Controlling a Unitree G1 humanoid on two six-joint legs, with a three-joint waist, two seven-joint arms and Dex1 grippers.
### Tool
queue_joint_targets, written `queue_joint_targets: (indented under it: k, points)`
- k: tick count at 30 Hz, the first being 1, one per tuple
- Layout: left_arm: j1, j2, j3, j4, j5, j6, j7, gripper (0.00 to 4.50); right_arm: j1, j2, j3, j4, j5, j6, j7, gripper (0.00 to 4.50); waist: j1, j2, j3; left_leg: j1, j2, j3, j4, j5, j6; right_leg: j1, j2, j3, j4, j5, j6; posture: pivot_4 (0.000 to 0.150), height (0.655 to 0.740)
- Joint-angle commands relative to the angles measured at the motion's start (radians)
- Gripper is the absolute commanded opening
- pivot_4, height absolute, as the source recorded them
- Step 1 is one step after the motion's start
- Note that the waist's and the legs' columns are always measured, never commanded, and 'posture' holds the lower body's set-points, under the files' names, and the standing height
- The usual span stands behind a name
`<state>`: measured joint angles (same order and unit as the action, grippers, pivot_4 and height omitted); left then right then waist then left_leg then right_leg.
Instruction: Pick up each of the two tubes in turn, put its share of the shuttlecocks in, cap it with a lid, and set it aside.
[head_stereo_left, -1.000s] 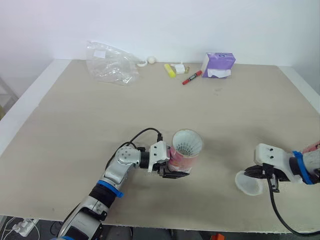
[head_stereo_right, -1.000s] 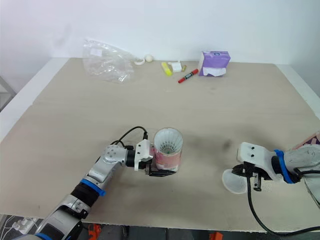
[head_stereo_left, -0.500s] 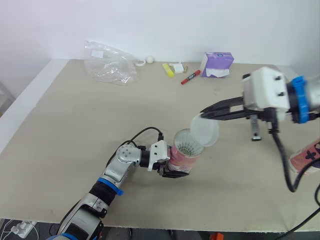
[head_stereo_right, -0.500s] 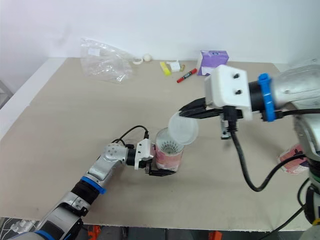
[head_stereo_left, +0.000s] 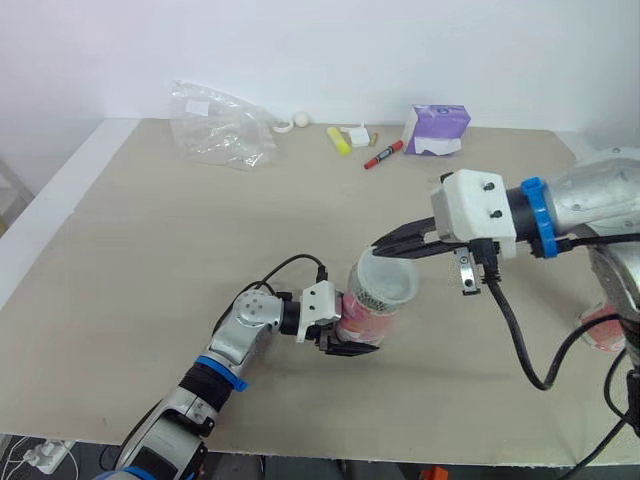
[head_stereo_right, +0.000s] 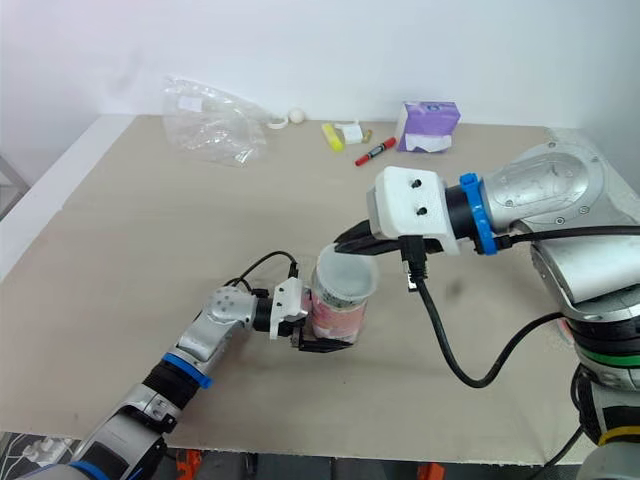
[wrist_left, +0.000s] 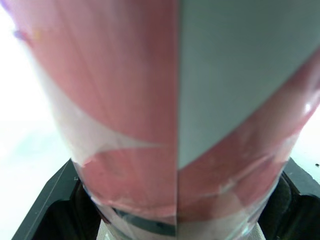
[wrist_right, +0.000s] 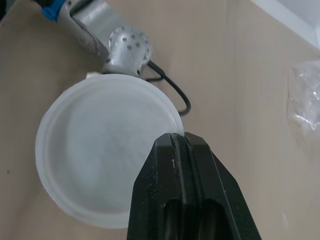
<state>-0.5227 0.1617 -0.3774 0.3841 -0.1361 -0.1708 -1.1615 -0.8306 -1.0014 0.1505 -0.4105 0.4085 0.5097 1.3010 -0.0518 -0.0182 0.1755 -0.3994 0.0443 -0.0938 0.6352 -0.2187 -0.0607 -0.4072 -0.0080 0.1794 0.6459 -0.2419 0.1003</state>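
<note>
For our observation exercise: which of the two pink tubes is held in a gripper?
The tube mid-table, in the left gripper, with the right gripper holding a lid at its top. The other tube sits ungripped near the right edge.

Silver arms (head_stereo_left: 240, 340), blue wrist rings (head_stereo_left: 535, 216), white housings (head_stereo_left: 478, 205), black cables (head_stereo_left: 511, 322), end effectors (head_stereo_left: 352, 338) (head_stereo_left: 388, 246).

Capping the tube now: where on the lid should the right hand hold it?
Pinch the lid by its rim from the robot's right, as the right hand does now. The lid is a shallow disc, so only its rim gives a hold, and the left hand grips the upright tube from the left.
</note>
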Motion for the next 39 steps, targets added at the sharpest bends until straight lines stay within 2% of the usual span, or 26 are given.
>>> queue_joint_targets:
  k: [1,10,16,23,39]
  points:
    - [0.013,0.020,-0.014,0.026,0.027,0.021,-0.003,3.59,0.009,-0.007,-0.014,-0.028,-0.005,-0.004,0.000,0.05,0.000,0.000,0.000,0.000,0.000,0.000,0.000,0.000,0.000,0.000,0.000,0.000,0.000,0.000,0.000,0.150,0.7400]
    - [-0.004,0.019,-0.006,0.041,0.025,0.022,0.004,3.59,0.036,-0.013,-0.019,-0.032,-0.029,-0.035,0.009,0.05,0.000,0.000,0.000,0.000,0.000,0.000,0.000,0.000,0.000,0.000,0.000,0.000,0.000,0.000,-0.001,0.150,0.7400]
    - [-0.004,0.018,-0.007,0.044,0.025,0.021,0.003,3.59,-0.059,0.006,-0.048,-0.001,0.013,0.001,0.003,0.05,0.000,0.000,0.000,0.000,0.000,0.000,0.000,0.000,0.000,0.000,0.000,0.000,0.000,0.000,-0.002,0.150,0.7400]
    - [-0.007,0.020,-0.006,0.051,0.026,0.019,0.004,3.59,-0.097,-0.021,-0.053,0.016,0.012,0.008,0.021,0.05,0.000,0.000,0.000,0.000,0.000,0.000,0.000,0.000,0.000,0.000,0.000,0.000,0.000,-0.001,-0.003,0.150,0.7400]
    - [-0.010,0.026,-0.003,0.057,0.024,0.025,0.002,3.59,-0.012,-0.032,-0.021,-0.026,0.005,0.004,0.037,0.05,0.000,0.000,0.000,0.000,0.000,0.000,0.000,0.000,0.000,0.000,0.000,0.000,0.000,-0.001,-0.003,0.150,0.7400]
